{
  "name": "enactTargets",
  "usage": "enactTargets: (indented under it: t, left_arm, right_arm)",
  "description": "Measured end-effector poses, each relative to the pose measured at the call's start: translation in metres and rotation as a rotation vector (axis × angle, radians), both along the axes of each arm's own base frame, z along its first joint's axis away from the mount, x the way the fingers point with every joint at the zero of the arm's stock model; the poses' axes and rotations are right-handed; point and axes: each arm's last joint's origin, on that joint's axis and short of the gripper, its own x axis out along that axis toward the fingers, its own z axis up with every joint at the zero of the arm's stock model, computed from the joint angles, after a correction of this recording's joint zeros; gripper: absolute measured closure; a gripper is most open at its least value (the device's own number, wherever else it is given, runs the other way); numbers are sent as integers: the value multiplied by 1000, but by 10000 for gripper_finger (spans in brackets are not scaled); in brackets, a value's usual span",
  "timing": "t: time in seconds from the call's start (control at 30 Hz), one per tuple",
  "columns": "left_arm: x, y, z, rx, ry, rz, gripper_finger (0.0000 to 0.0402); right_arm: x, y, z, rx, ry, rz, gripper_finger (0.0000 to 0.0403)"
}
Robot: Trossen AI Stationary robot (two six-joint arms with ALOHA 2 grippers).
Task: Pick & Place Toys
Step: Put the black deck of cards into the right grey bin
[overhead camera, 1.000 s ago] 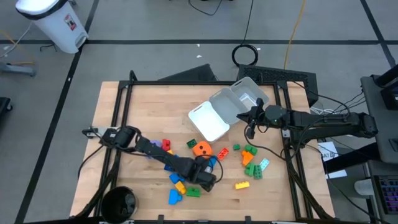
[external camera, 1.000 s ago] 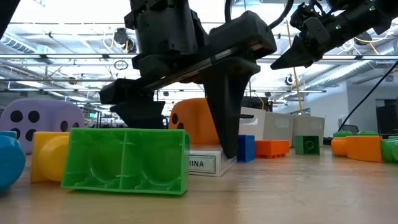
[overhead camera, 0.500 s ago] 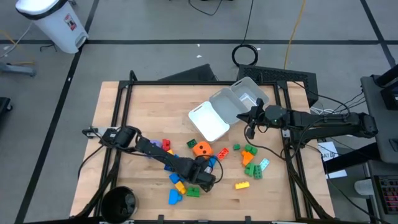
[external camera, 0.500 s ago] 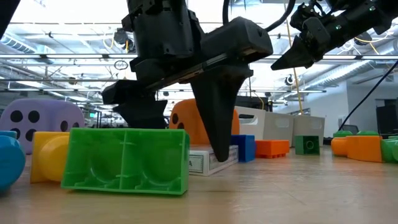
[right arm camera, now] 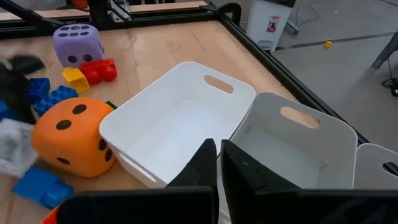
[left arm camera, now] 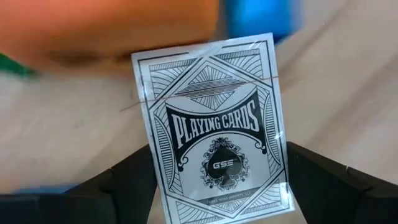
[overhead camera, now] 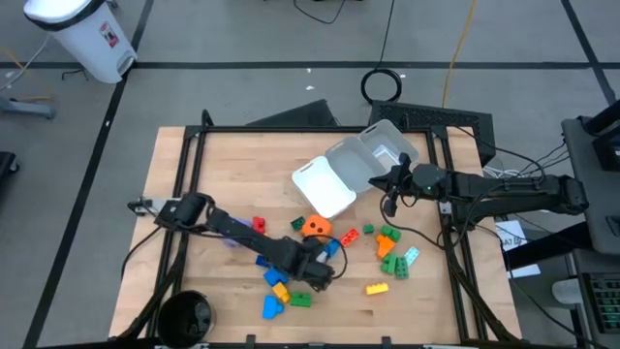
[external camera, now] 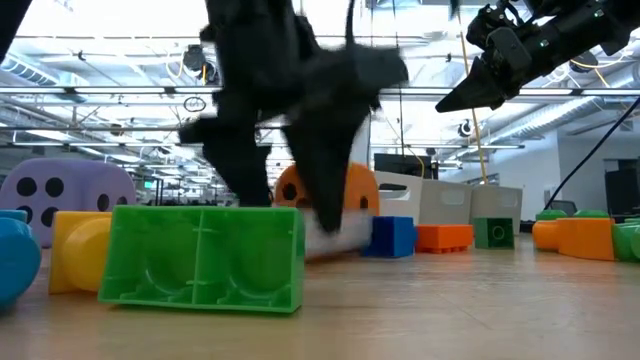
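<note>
A white pack of playing cards (left arm camera: 214,124) stands between the fingers of my left gripper (left arm camera: 219,155), which is shut on it near the table's front middle (overhead camera: 315,267). Just beyond it are an orange dotted die (overhead camera: 313,228) and a blue brick (external camera: 392,237). Loose bricks lie around, among them a big green one (external camera: 205,255). A purple die (right arm camera: 78,43) sits further left. My right gripper (right arm camera: 217,155) is shut with nothing in it and hangs above the clear tray (right arm camera: 180,124). My left gripper pinches the card pack by its two long side edges (left arm camera: 283,168) between its two fingers (left arm camera: 323,180), at the end of the pack nearest the wrist. The fingers come steeply from above. The printed face shows toward the wrist camera. In the low view the pack (external camera: 335,228) shows blurred, just above the tabletop.
The white tray (overhead camera: 325,189) and a clear tray (overhead camera: 373,155) stand at the back right of the middle. Orange, green and yellow bricks (overhead camera: 387,257) lie toward the right. A black frame rail (overhead camera: 184,194) edges the table.
My left gripper has narrowed its fingers onto the card pack, rolled a little and risen. The pack, which lay flat on the table beside the green brick, has come up with it. My right arm has kept still.
</note>
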Motion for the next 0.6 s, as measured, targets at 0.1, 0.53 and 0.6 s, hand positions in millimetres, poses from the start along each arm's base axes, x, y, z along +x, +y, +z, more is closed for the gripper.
enactTargets:
  t: [0.1, 0.53, 0.6]
  left_arm:
    - [-3, -5, 26, 22, -104, -21, 90]
    - [-5, -20, 88, 144, -456, -167, 91]
    - [-3, -20, 89, 161, -466, -197, 91]
  right_arm:
    - [0, 0, 0, 0, 0, 0, 403]
    - [3, 6, -14, 68, -119, 204, 316]
    - [3, 8, -17, 112, -168, 258, 284]
